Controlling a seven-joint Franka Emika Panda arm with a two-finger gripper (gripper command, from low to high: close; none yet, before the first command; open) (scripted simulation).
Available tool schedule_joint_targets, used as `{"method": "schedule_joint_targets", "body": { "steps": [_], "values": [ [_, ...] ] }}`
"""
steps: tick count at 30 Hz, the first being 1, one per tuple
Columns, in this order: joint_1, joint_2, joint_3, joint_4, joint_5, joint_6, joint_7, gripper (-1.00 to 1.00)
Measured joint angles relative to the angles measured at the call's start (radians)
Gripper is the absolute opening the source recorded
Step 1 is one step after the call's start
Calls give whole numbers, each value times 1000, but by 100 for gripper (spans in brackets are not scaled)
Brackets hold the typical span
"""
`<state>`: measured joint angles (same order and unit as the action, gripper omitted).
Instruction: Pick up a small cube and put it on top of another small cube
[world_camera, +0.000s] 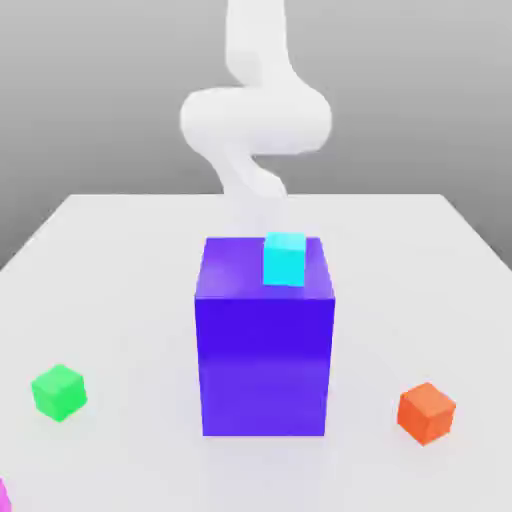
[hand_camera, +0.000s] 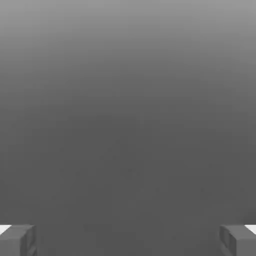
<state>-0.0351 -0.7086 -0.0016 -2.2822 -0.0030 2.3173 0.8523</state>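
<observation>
A small cyan cube (world_camera: 284, 259) rests on top of a tall blue-violet block (world_camera: 265, 350) in the middle of the white table. A small green cube (world_camera: 59, 391) lies on the table at the exterior view's left. At the right lies a small orange cube (world_camera: 427, 412). The white arm (world_camera: 255, 120) rises behind the tall block. In the hand view my gripper (hand_camera: 128, 241) is open, its two grey fingertips (hand_camera: 17, 240) far apart with nothing between them, facing plain grey background.
A sliver of a magenta object (world_camera: 3, 494) shows at the front left corner of the exterior view. The white table (world_camera: 120, 300) spreads around the tall block, with its far edge behind the arm.
</observation>
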Motion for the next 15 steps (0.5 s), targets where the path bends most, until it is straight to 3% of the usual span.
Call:
{"method": "schedule_joint_targets", "body": {
  "steps": [15],
  "values": [
    [-170, 550, -53, 107, -14, 104, 312, 0]
  ]
}}
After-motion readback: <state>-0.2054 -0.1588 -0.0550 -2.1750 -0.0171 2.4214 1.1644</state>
